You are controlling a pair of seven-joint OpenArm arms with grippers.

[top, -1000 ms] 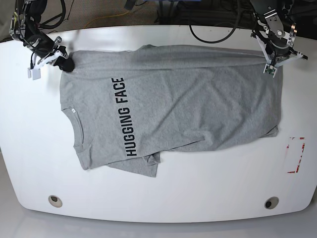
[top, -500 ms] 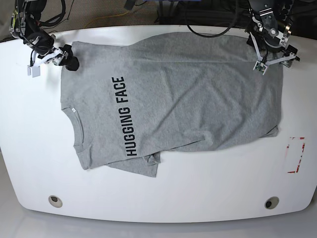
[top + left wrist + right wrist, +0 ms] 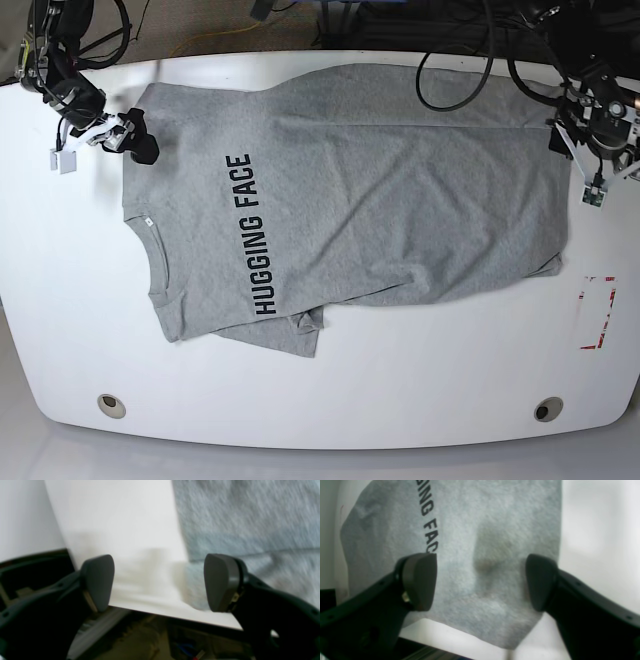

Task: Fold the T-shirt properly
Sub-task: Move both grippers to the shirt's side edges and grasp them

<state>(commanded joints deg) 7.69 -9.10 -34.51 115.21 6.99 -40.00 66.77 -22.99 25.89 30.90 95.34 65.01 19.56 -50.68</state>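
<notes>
T-shirt (image 3: 350,200) lies flat on the white table (image 3: 420,380). Left hand (image 3: 160,582) at 3 o'clock and right hand (image 3: 480,582) at 9 o'clock are both wide open, holding nothing.

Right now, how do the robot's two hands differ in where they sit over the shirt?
The left hand hangs over the T-shirt's edge: bare white table shows between its fingers, with cloth only by one finger. The right hand hangs over cloth, with grey fabric between its fingers and part of the black lettering beyond one finger. In the base view they sit at opposite ends of the shirt. Both are open and hold nothing.
</notes>
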